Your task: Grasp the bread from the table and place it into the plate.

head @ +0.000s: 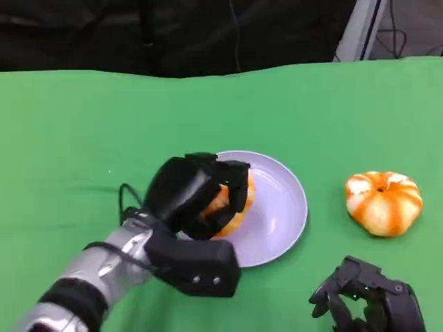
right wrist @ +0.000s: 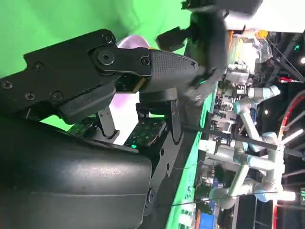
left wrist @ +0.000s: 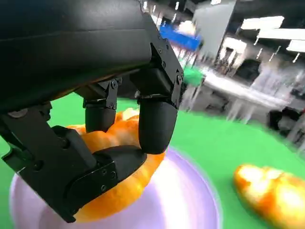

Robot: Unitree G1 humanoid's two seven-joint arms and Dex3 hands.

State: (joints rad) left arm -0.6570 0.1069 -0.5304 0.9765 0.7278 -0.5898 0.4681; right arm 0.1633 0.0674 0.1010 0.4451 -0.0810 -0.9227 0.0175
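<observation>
My left hand [head: 197,190] grips an orange, pumpkin-shaped bread [head: 232,216] over the left part of the lilac plate [head: 280,207]. In the left wrist view the black fingers [left wrist: 155,124] wrap over the bread [left wrist: 119,191], which touches or hangs just above the plate [left wrist: 186,205]; I cannot tell which. My right hand [head: 367,299] rests low at the table's front right, fingers closed and holding nothing. The right wrist view shows that hand [right wrist: 143,95] with nothing in it.
A second orange-and-white bread [head: 383,202] lies on the green cloth to the right of the plate, beyond my right hand; it also shows blurred in the left wrist view [left wrist: 269,191]. The green table [head: 104,117] stretches far left and back to a dark edge.
</observation>
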